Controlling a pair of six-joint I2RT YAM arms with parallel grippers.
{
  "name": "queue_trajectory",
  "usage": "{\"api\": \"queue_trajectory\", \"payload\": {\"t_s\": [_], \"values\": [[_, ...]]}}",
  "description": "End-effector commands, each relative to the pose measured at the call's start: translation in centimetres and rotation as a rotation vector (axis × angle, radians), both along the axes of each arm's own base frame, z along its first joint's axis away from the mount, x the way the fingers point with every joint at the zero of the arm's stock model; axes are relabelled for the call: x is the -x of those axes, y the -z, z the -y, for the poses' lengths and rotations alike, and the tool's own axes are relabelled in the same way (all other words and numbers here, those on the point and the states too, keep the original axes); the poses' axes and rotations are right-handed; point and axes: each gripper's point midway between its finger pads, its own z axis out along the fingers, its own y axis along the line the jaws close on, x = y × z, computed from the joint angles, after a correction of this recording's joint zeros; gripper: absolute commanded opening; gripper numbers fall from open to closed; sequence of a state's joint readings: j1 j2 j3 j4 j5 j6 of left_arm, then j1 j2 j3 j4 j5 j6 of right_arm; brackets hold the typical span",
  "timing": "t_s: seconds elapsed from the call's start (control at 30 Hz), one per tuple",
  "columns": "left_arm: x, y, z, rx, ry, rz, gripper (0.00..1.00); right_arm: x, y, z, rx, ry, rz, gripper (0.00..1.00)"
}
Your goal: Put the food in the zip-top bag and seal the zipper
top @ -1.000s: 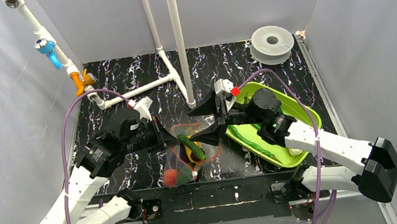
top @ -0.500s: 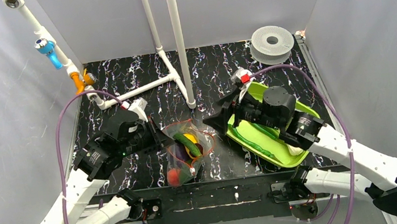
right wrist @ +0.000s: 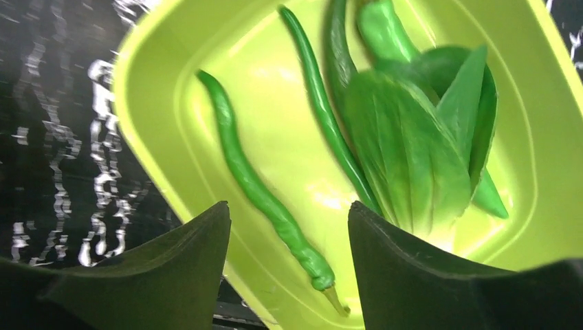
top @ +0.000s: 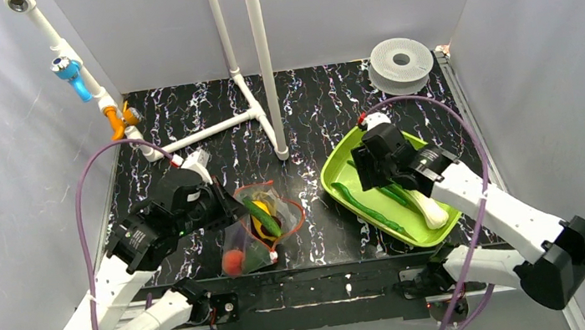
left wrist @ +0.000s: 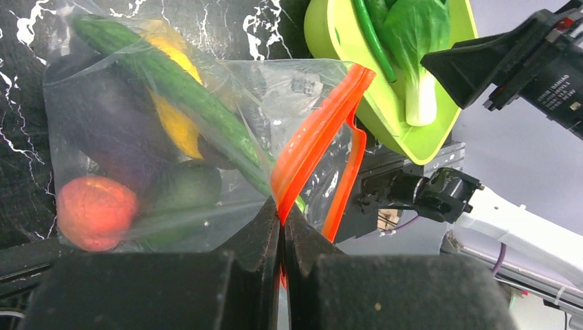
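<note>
So the zip-top bag (top: 253, 224) is lying on the black marbled table (top: 182, 119), left of centre and toward the near edge, well left of the lime-green tray (top: 338, 169). It's clear and crinkly, and you can see right through it. There's a round red-orange tomato (left wrist: 96, 210) at the closed end, a dark purple eggplant (left wrist: 110, 130) next to it, and a yellow piece (left wrist: 172, 117) with a long green cucumber (left wrist: 185, 93) lying slantwise over it. There's also something dark green beside the tomato, but I can't make out what it is.

The mouth isn't sealed. The red-orange zipper (left wrist: 313, 141) gapes in a loop, both strips bowed apart.

The left gripper (left wrist: 280, 216) is clamped tight on one strip of that zipper, fingers pressed together with just the orange plastic between them.

The right gripper (right wrist: 287, 206) is over the tray's left part, pointing down, with its jaws spread wide and nothing in them. Under it in the tray are a long bumpy green chili (right wrist: 254, 179), a thinner green bean (right wrist: 323, 117) and a leafy bok choy (right wrist: 412, 151), the latter two touching. The chili sits right in the gap between the fingers in the wrist view, but I can't tell how far above it they are.
</note>
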State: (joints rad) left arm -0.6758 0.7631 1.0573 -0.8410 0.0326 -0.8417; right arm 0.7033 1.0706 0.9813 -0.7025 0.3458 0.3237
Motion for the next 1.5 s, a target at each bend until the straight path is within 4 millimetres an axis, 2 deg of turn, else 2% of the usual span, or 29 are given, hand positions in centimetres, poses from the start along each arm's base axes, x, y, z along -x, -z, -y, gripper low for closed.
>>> {"api": "queue_trajectory", "payload": {"t_s": [0.0, 0.17, 0.33, 0.4, 0.5, 0.6, 0.73, 0.93, 0.97, 1.07, 1.13, 1.23, 1.3, 1.4, 1.47], "values": [[-0.4, 0.6, -0.1, -0.010, -0.020, -0.004, 0.00, 0.8, 2.5, 2.6, 0.160, 0.025, -0.123, 0.67], [-0.2, 1.1, -0.2, -0.010, -0.023, -0.016, 0.00, 1.5, 5.1, 2.2, 0.210, -0.018, -0.253, 0.57], [0.0, 1.2, -0.3, -0.009, -0.022, -0.022, 0.00, 1.0, 6.1, 2.0, 0.215, -0.007, -0.262, 0.49], [0.1, 1.2, -0.3, -0.006, -0.021, -0.022, 0.00, 0.8, 6.2, 0.9, 0.157, -0.028, -0.266, 0.45], [0.2, 1.4, -0.2, -0.005, -0.016, -0.028, 0.00, 1.1, 6.2, -2.1, 0.030, -0.115, -0.301, 0.44], [0.3, 1.4, -0.1, -0.005, -0.010, -0.032, 0.00, 1.5, 6.7, -3.5, -0.007, -0.167, -0.359, 0.51], [0.3, 1.4, 0.0, -0.001, -0.008, -0.035, 0.00, 0.9, 8.7, -2.9, 0.077, -0.164, -0.393, 0.64], [0.3, 1.6, 0.2, -0.004, 0.002, -0.044, 0.00, 0.3, 11.7, -2.7, 0.155, -0.177, -0.467, 0.66], [0.3, 1.6, 0.2, -0.004, 0.003, -0.044, 0.00, 0.1, 12.4, -2.6, 0.172, -0.162, -0.482, 0.63], [0.4, 1.3, 0.1, -0.008, 0.008, -0.042, 0.00, -1.5, 13.1, -1.8, 0.235, -0.086, -0.462, 0.41], [0.4, 0.9, -0.1, -0.022, 0.011, -0.035, 0.00, -3.7, 11.1, -1.5, 0.239, -0.034, -0.342, 0.30], [0.3, 0.8, 0.0, -0.023, 0.015, -0.034, 0.00, -6.0, 7.3, -0.4, 0.209, 0.044, -0.182, 0.20], [0.2, 0.8, 0.3, -0.021, 0.023, -0.037, 0.00, -6.4, 6.4, 0.1, 0.188, 0.056, -0.163, 0.18], [0.2, 0.9, 0.6, -0.009, 0.028, -0.043, 0.00, -5.7, 6.8, 0.6, 0.181, 0.050, -0.171, 0.15], [0.4, 0.9, 0.5, -0.009, 0.031, -0.047, 0.00, -5.7, 4.8, 0.1, 0.105, 0.051, -0.100, 0.07]]}}
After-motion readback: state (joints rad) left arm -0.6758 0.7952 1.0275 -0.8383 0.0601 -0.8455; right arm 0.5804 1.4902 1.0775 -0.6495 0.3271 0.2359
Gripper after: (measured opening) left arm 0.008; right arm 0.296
